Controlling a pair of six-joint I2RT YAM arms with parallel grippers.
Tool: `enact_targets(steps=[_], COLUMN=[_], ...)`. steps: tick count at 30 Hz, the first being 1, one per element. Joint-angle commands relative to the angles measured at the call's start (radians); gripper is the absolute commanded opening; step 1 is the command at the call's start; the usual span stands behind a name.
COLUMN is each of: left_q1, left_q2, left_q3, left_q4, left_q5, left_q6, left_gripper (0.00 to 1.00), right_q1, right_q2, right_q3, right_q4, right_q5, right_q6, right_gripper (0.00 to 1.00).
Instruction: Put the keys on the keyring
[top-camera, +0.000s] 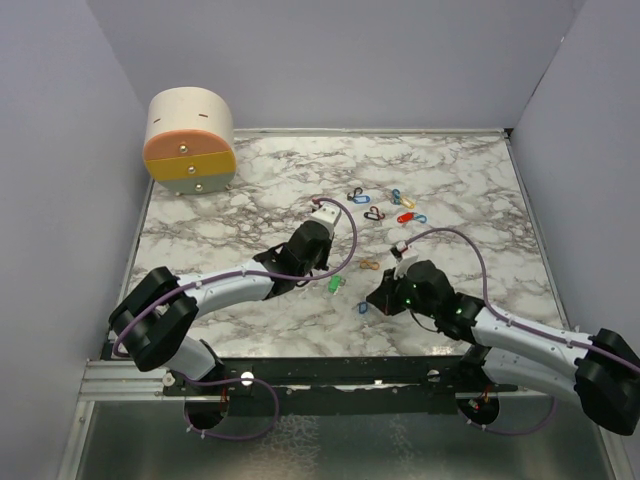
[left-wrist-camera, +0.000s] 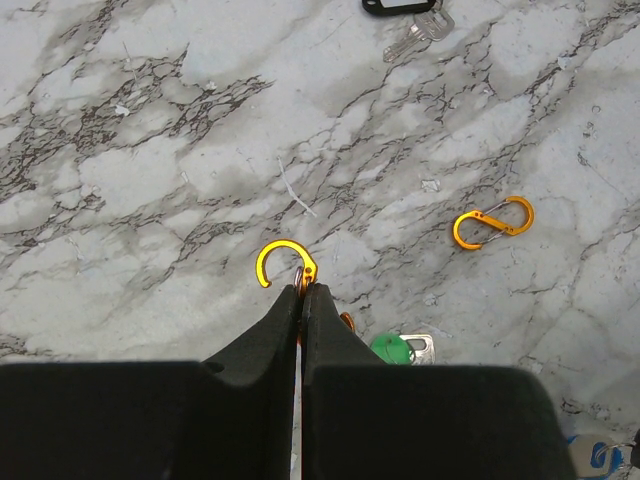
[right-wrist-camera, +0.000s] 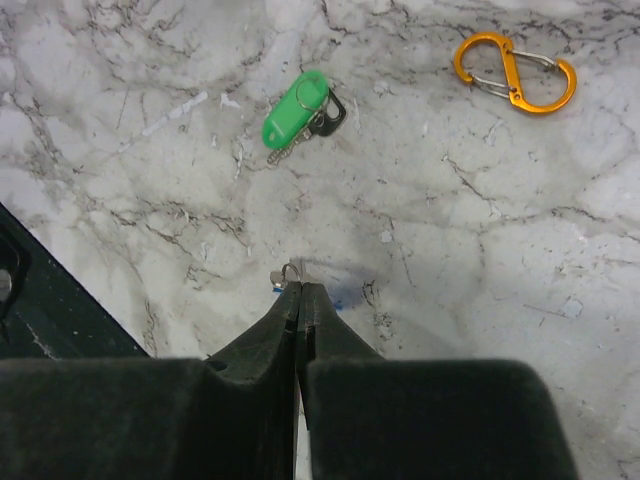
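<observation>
On the left gripper (left-wrist-camera: 302, 290) the jaws are clenched on an orange metal S-shaped clip (left-wrist-camera: 286, 264), whose open hook juts past the tips. On the right gripper (right-wrist-camera: 299, 288) the jaws are pressed together, nipping a small silver metal ring (right-wrist-camera: 288, 273), with a sliver of blue plastic beside them. A green-tagged key (right-wrist-camera: 297, 105) lies on the white marble counter (right-wrist-camera: 480, 230) between the two grippers, near a second orange S-clip (right-wrist-camera: 515, 72). More coloured keys (top-camera: 405, 217) lie scattered farther out.
</observation>
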Motion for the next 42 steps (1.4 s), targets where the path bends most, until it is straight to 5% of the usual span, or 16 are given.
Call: enact_targets(steps=[1,42], left_q1=[-0.008,-0.147], left_q2=[-0.038,0.061], left_q3=[-0.009,0.119], left_q4=[0.009,-0.005], left_q5=[-0.007,0.04], left_q6=[-0.023,-0.065], left_gripper=[0.0,0.0], right_q1=[0.006,0.005], right_q2=[-0.029,0.143], right_q3=[0.018,0.135], right_q4=[0.049,0.284], right_q5=[0.068,0.285], right_q6=[-0.068,-0.236], right_gripper=[0.01,0.01])
